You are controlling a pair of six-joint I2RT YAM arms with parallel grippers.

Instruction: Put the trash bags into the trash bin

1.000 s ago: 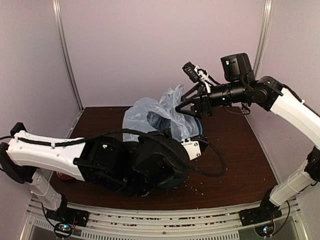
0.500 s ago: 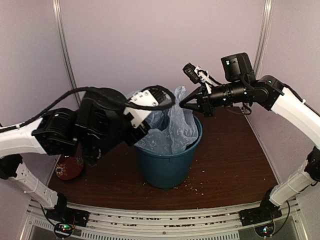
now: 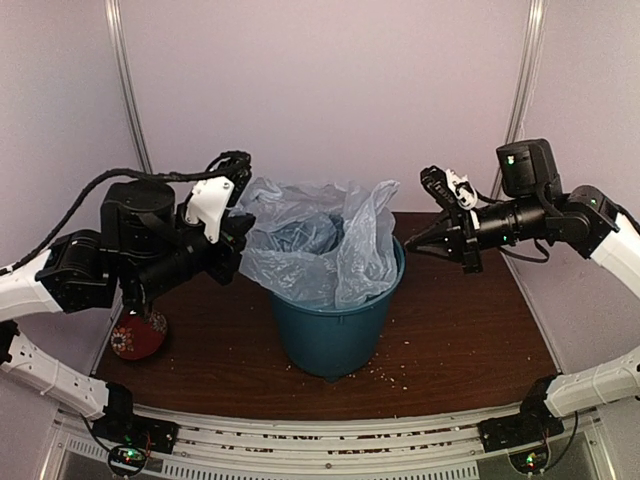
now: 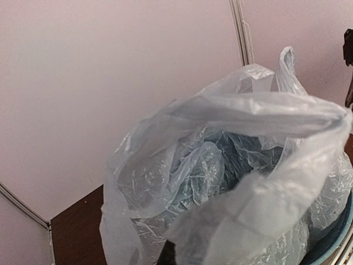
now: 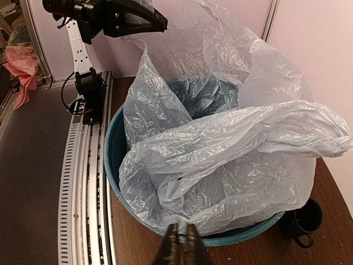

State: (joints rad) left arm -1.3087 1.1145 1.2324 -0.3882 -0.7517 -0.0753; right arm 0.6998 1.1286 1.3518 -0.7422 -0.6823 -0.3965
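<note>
The trash bin [image 3: 330, 335] stands upright mid-table. The trash bag [image 3: 315, 235] sits in its mouth, opened wide, its edges standing above the rim and draped over the front. My left gripper [image 3: 238, 222] is at the bag's left upper edge and seems shut on it. In the left wrist view the bag [image 4: 220, 165] fills the middle and right, and a dark fingertip shows at the bottom edge; the bin's rim [image 4: 337, 243] shows at lower right. My right gripper [image 3: 412, 243] is shut and empty, just right of the rim. In the right wrist view, its tips [image 5: 181, 236] are near the bin's rim [image 5: 113, 160] and the bag [image 5: 220, 149].
A round red patterned object [image 3: 138, 335] lies on the table at the left, below my left arm. A small dark blue mug [image 5: 302, 221] stands on the table beside the bin. Crumbs are scattered near the bin's base [image 3: 385, 375]. Metal rails [image 3: 320, 440] run along the near edge.
My left arm has swung up and to the left with the bag's edge, spreading the bag open over the bin. My right gripper has let go of the bag and pulled back to the right.
</note>
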